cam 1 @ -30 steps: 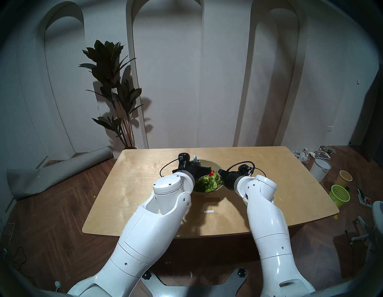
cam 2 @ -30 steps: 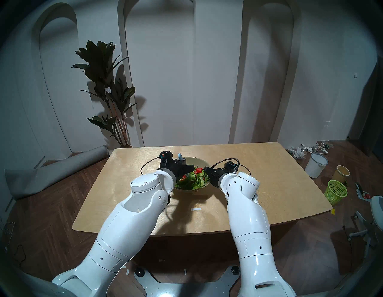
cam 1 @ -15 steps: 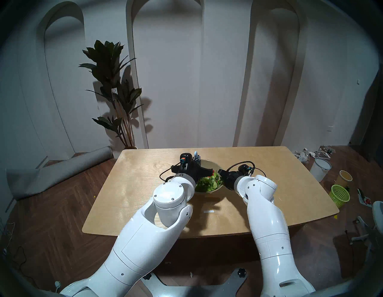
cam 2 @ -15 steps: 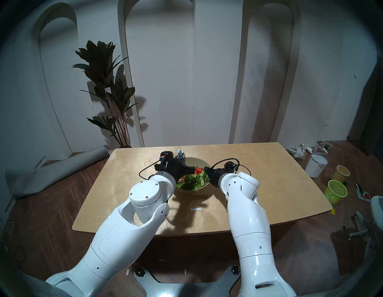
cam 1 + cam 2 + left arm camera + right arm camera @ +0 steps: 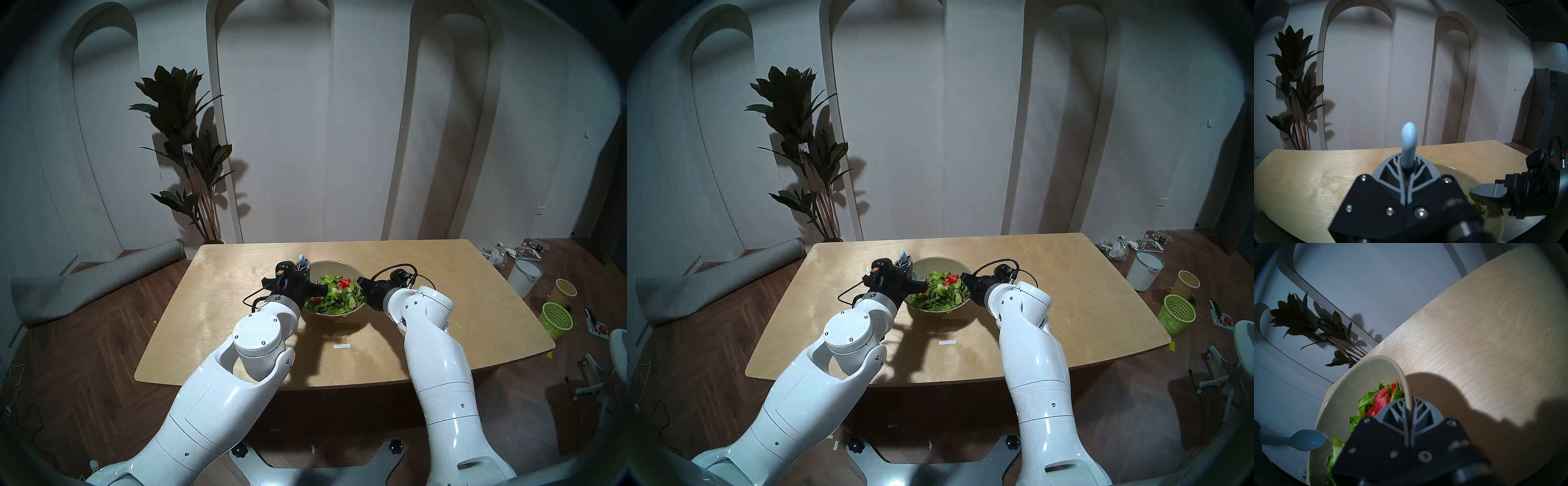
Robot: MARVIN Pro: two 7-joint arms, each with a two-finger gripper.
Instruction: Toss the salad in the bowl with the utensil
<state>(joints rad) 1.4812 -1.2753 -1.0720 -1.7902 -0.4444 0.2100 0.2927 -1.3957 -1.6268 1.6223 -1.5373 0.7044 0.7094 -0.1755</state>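
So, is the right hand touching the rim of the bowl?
Touching. In the right wrist view the right hand is shut on the bowl: its rim runs straight between the two grey fingers.

The left claw (image 5: 304, 268) grips the pale blue utensil (image 5: 301, 259) beside the bowl (image 5: 334, 265) of salad (image 5: 334, 294).

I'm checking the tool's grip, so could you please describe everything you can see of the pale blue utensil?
The utensil is slim, pale blue and looks like smooth matte plastic. The right wrist view shows a shallow spoon-like head reaching over the rim of the bowl, beside the salad but not clearly buried in it. The left gripper is shut on its handle, whose rounded end sticks up above the grey fingers. No tines can be made out.
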